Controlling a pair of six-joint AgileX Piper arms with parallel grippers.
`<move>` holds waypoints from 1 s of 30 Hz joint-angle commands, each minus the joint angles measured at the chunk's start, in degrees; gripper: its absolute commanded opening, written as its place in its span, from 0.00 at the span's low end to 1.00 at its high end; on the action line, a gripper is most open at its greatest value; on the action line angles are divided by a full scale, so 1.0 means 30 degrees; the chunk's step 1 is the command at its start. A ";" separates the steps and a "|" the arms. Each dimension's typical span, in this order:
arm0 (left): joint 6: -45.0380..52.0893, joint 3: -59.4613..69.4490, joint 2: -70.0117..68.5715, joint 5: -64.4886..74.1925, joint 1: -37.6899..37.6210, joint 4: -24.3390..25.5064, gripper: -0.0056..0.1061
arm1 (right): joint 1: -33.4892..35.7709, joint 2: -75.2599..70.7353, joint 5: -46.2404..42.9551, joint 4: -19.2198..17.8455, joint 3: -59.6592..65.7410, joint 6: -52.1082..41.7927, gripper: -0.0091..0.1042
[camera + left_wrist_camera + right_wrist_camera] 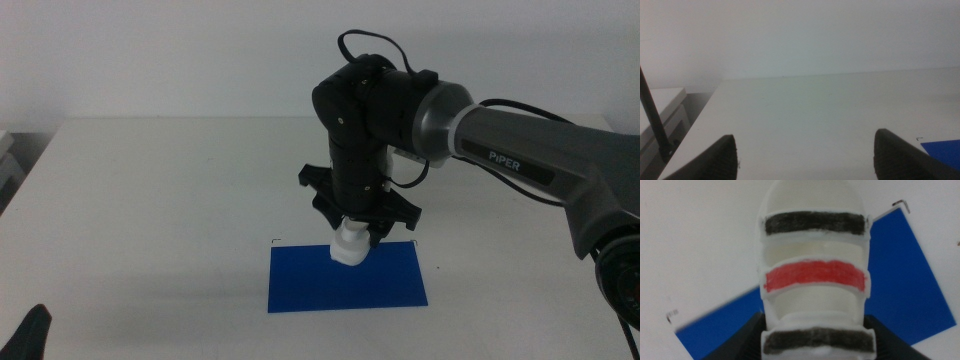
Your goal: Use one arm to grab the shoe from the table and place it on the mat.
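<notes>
The arm [520, 150] reaches in from the right, and my right gripper [353, 232] is shut on the shoe [350, 247]. It holds the shoe over the back edge of the blue mat [345, 285] on the table [150, 200]. In the right wrist view the white shoe [812, 275] shows its black and red straps between the dark jaws of the right gripper [815, 342], with the mat [905, 280] below it. I cannot tell if the shoe touches the mat. My left gripper [30, 335] waits at the bottom left, open and empty [805, 160].
The table's left edge and a pale shelf [660, 107] beyond it show in the left wrist view, with a corner of the mat [942, 150]. A small black corner mark [276, 241] lies by the mat's back left corner.
</notes>
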 commanded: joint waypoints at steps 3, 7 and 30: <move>-0.0086 0.0134 -0.0255 -0.1559 -0.0078 -0.0183 0.89 | 0.0044 -0.1214 0.1106 0.0232 -0.0687 -0.3553 0.05; -0.0086 0.0134 -0.0255 -0.1559 -0.0078 -0.0183 0.89 | 0.0044 -0.1214 0.1155 0.2009 -0.0687 -0.8748 0.05; -0.0086 0.0134 -0.0255 -0.1559 -0.0078 -0.0183 0.89 | 0.0044 -0.1194 0.1471 0.2110 -0.0687 -2.6061 0.05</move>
